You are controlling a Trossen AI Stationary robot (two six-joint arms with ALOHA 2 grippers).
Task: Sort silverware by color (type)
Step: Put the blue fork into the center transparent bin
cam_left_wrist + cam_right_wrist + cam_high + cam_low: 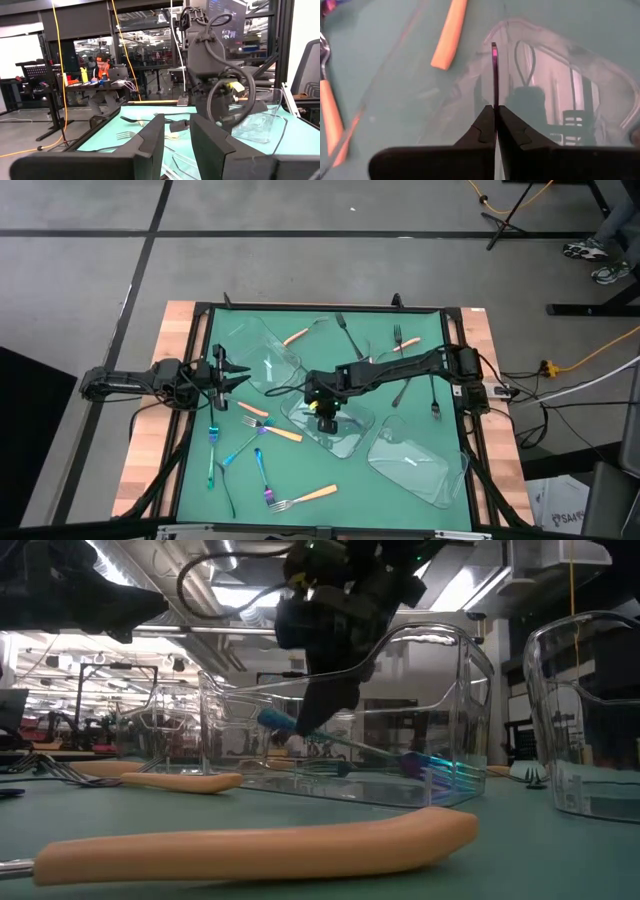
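- The right gripper (327, 423) is held over the middle tray (352, 442) near the table's centre, its jaws pinched shut on a thin iridescent utensil (494, 75), gripped at one end.
- In the low view that utensil (350, 745) slopes down inside the tray, its far end low against the floor, so the step in hand is judged to be the release into this tray.
- The release is best made low, with the jaws opened only once the free end rests on the tray floor; a drop from height would likely rattle or bounce on hard plastic.
- The fingers should then be lifted straight up, clear of the tray's walls.
- The left gripper (228, 376) waits near the left edge of the table, its jaws partly open and empty.
- The trays are clear, thin-walled plastic with rounded corners, glossy and reflective; edges are hard to read.
- The held utensil is slim polished metal with a blue-purple sheen, likely slippery.
- The orange handles (250, 843) look matte, smooth and slightly curved; several lie scattered on the green mat (200, 500), with dark forks (345, 330) near the far edge.
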